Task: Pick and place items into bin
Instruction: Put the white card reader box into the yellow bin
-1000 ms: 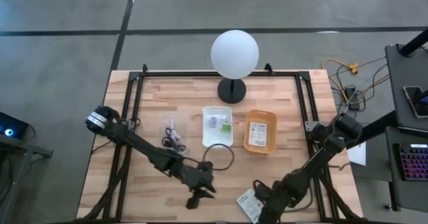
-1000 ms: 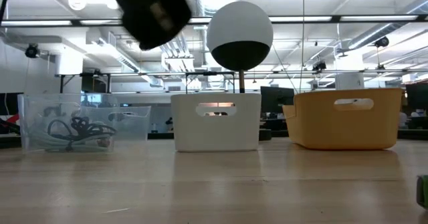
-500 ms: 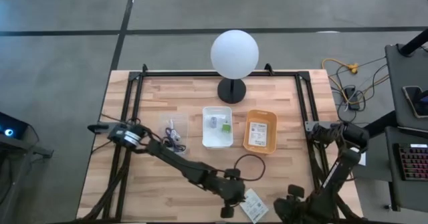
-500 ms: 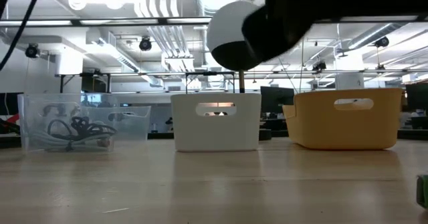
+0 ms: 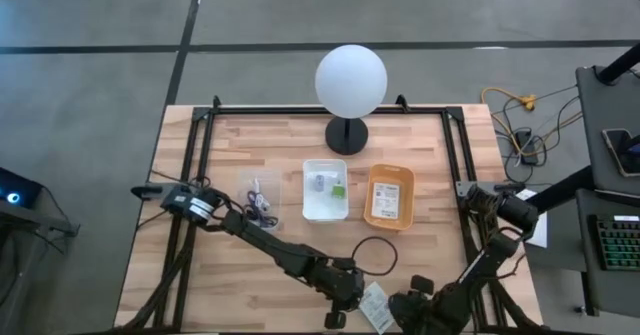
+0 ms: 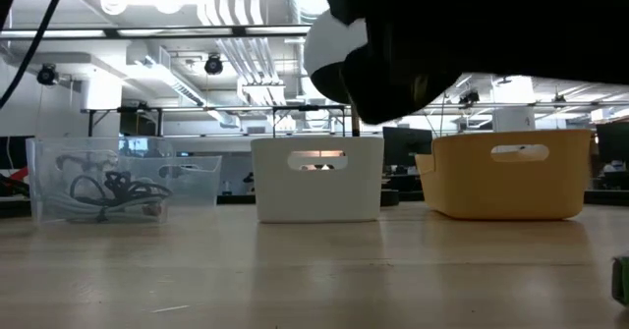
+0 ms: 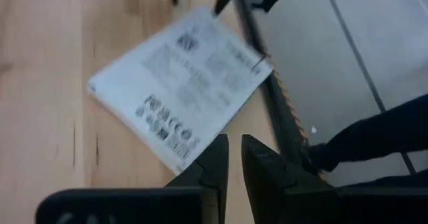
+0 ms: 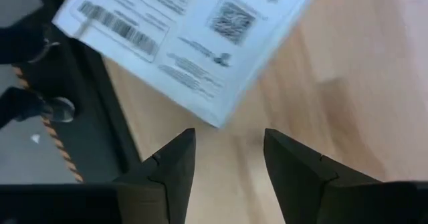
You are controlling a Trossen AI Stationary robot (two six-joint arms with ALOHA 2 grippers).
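Note:
A flat white printed packet (image 5: 375, 304) lies on the wood close to the table's near edge, one corner over the dark edge rail (image 8: 87, 83). My left gripper (image 5: 338, 303) hangs just left of the packet, fingers shut (image 7: 234, 147) and pointing at its near edge (image 7: 180, 93). My right gripper (image 5: 408, 303) hangs just right of it, fingers open (image 8: 227, 150), with the packet (image 8: 187, 23) ahead of them. Another printed packet lies in the orange bin (image 5: 389, 196). Thin cables sit in the clear bin (image 5: 261, 199). A grey piece and a green bit lie in the white bin (image 5: 325, 188).
A lamp with a white globe (image 5: 350, 80) stands at the table's far side behind the three bins. Black frame rails run along the table's left and right sides. My arms reach over the wood between the bins and the near edge. A dark arm fills the top of the low view (image 6: 413, 54).
My left gripper has swung from the near middle of the table toward the right, ending beside the packet. My right gripper first drew back toward the right, then came back toward the packet, its elbow folding. The packet has stayed where it was.

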